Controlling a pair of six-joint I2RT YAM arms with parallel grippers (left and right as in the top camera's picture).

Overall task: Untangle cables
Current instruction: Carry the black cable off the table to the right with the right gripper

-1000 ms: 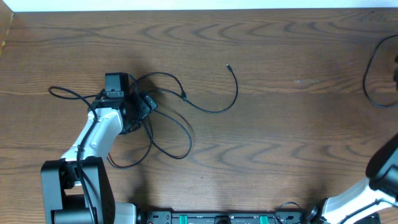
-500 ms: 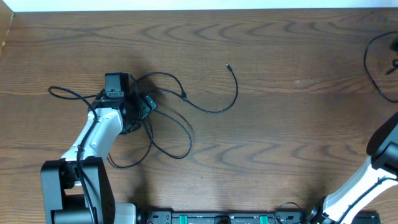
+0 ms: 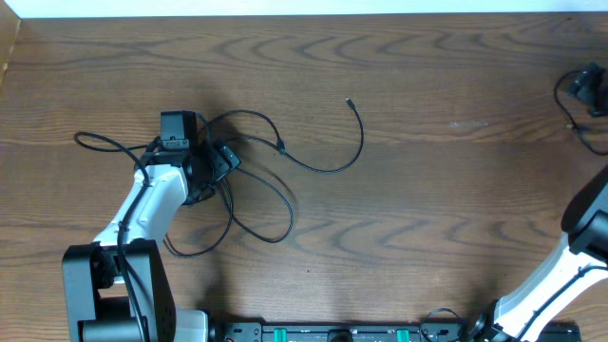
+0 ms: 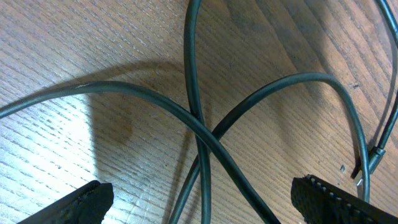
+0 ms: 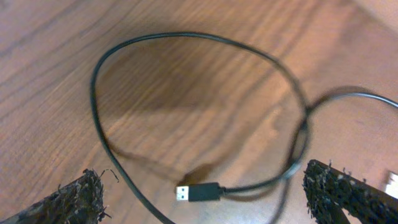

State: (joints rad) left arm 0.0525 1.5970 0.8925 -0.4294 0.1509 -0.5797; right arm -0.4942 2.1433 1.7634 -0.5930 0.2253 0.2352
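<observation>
cables [image 3: 328, 171] sit in two places on the wooden table [image 3: 427, 218]. most of them form a tangle left of centre in the overhead frame. one loose cable [image 5: 93, 99] lies alone at the far right edge, well apart from the rest.

i judge the task to be partly done. the loose cable at the right looks separated, resting in an open loop with its usb plug [image 5: 199, 191] flat on the wood. the tangle is not yet undone. the left wrist view shows three strands meeting at one crossing [image 4: 203, 127], and overhead several loops overlap around the left arm. from there a long strand curves out to the right and ends in a small plug end [image 3: 349, 100].

the left gripper [image 4: 214, 200] hovers over that crossing with its jaws spread wide, grasping nothing. the right gripper [image 5: 214, 198] is likewise released, its fingertips far apart above the usb plug and not touching the cable.

counted: two arms and two grippers, one separated cable at the right, and three plug ends clearly visible. how many cables make up the tangle i cannot tell, though it looks like at least two. all the strands i can make out are black.
</observation>
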